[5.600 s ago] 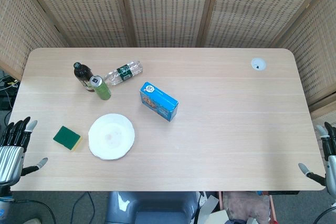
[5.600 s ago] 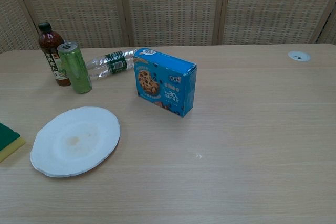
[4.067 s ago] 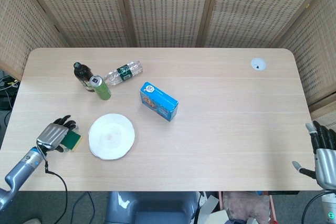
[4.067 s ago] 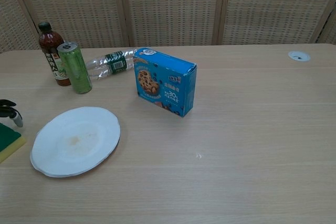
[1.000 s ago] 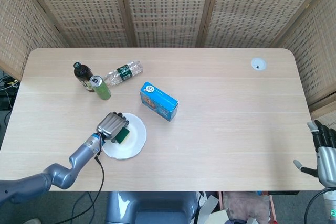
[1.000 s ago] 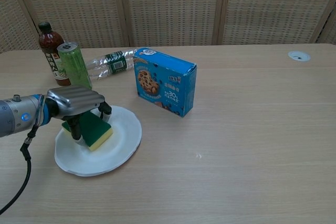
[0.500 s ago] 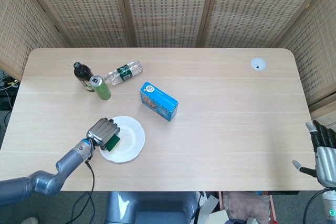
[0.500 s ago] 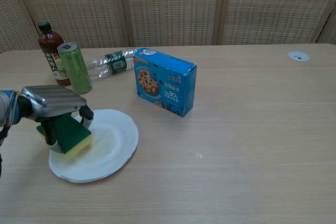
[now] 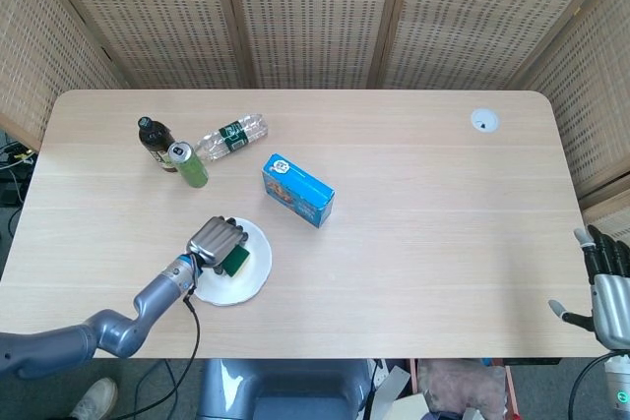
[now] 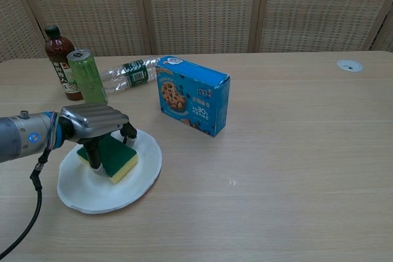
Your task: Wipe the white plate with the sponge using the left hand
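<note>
- Head view: woven rattan screens close off the top of the frame, and below them the pale wooden table (image 9: pixel 413 204) fills most of the picture.
- In the lower left my left hand (image 9: pixel 215 240) has its fingers curled down over the sponge (image 9: pixel 234 261), gripping it, and the sponge sits on the white plate (image 9: pixel 254 272).
- The plate lies left of centre, below the can (image 9: pixel 187 164), the dark bottle (image 9: pixel 154 142) and the lying water bottle (image 9: pixel 231 135) in the upper left, and close to the blue biscuit box (image 9: pixel 297 190).
- My right hand (image 9: pixel 602 282) shows at the lower right edge, fingers apart and holding nothing, off the table.
- Chest view: the same screens run behind the table, with the box at centre and the drinks in the upper left.
- In the lower left my hand (image 10: pixel 95 124) clamps the sponge (image 10: pixel 116 157) from above, green face up and yellow face down against the plate (image 10: pixel 132 188).
- I judge the pick-up done and the wipe under way; I see no obvious stain on the bare rim, but the part beneath the sponge is hidden, so I cannot tell how much wiping is left.
</note>
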